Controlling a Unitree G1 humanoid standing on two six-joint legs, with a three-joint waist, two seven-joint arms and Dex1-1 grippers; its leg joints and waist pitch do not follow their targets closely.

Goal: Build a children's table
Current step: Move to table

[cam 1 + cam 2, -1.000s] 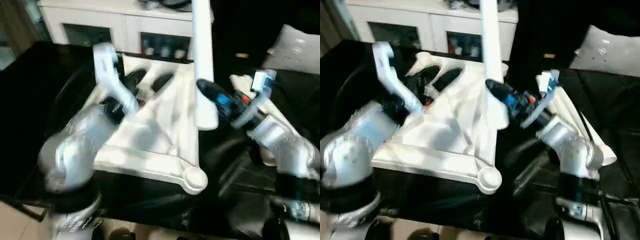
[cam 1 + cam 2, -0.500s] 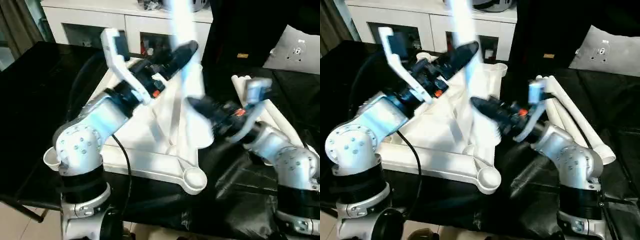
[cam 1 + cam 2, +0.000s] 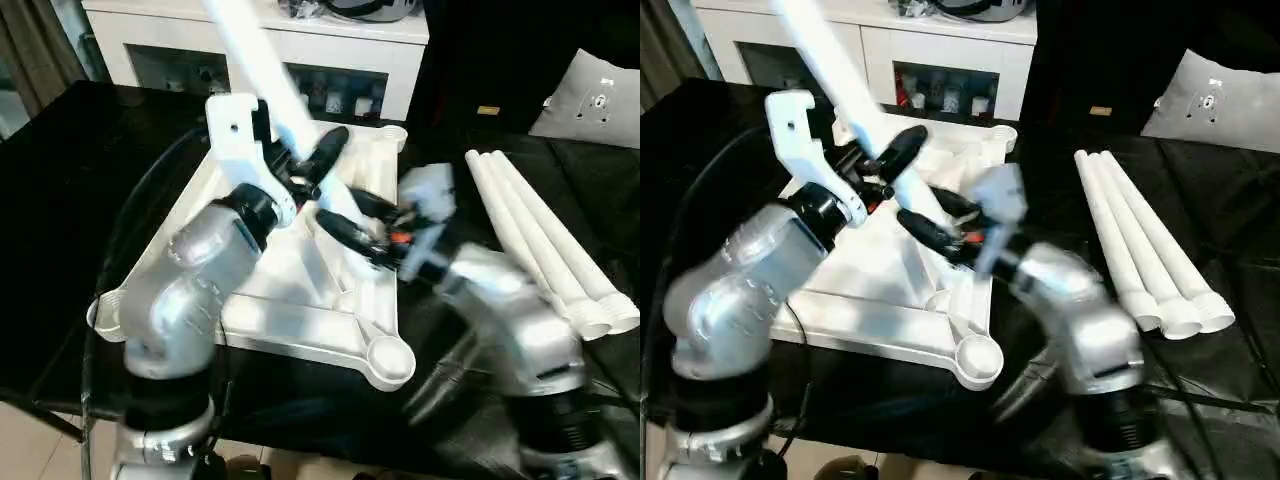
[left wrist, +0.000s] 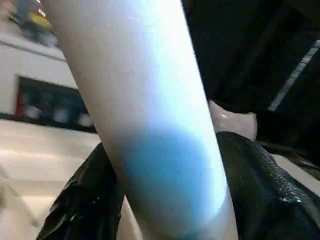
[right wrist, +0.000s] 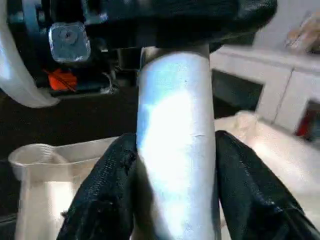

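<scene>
No words or brand names can be read on anything here.

The white plastic table top [image 3: 300, 290] lies upside down on the black workbench [image 3: 60, 200] in the middle of the frame. Its underside has raised ribs, and a round cup-shaped socket [image 3: 385, 358] sits at the near corner, low and a bit right of the middle. It looks smooth and a little shiny.

One long white leg [image 3: 262, 75] slants from the top middle of the frame down to the middle of the table top. It is a round, smooth tube. The left gripper [image 3: 305, 165] has its two black fingers [image 4: 260, 185] on either side of this leg, pinching it, as the left wrist view shows up close. Just below it, the right gripper [image 3: 350, 215] also pinches the same leg between its black fingers [image 5: 105, 195]. The fingers have a bumpy, rubbery look.

Three more legs [image 3: 545, 240] lie side by side on the black mat at the right of the frame, touching each other, their wide open ends pointing to the lower right.

The arms are silver metal with white plastic parts. A white cabinet [image 3: 180, 35] stands at the top left, and a grey cushion [image 3: 595, 95] sits at the upper right.
</scene>
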